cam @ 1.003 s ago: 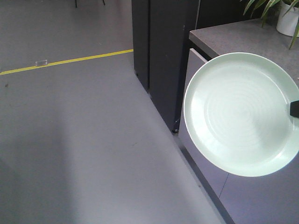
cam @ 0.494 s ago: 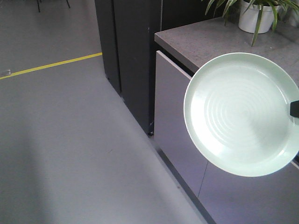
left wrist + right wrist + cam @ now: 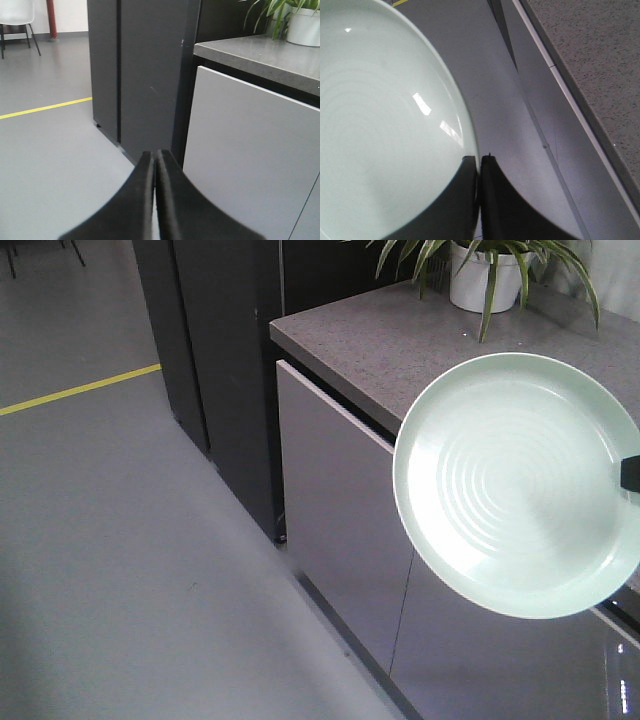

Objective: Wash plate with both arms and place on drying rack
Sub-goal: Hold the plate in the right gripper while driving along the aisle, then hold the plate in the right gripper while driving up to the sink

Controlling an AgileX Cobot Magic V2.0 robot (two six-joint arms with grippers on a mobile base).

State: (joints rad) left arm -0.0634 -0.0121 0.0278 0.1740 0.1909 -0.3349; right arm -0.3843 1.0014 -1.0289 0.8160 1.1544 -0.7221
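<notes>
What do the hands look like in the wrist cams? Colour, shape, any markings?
Left hand and right hand match: matte black, two broad fingers each, flaring wide at the base and curving in to narrow tips. No markings or cables visible.

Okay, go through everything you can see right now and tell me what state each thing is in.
plate: held in the air by its rim, inner face toward the front camera.
right gripper: shut on the plate's rim.
left gripper: shut, holding nothing.
potted plant: upright on the countertop.
</notes>
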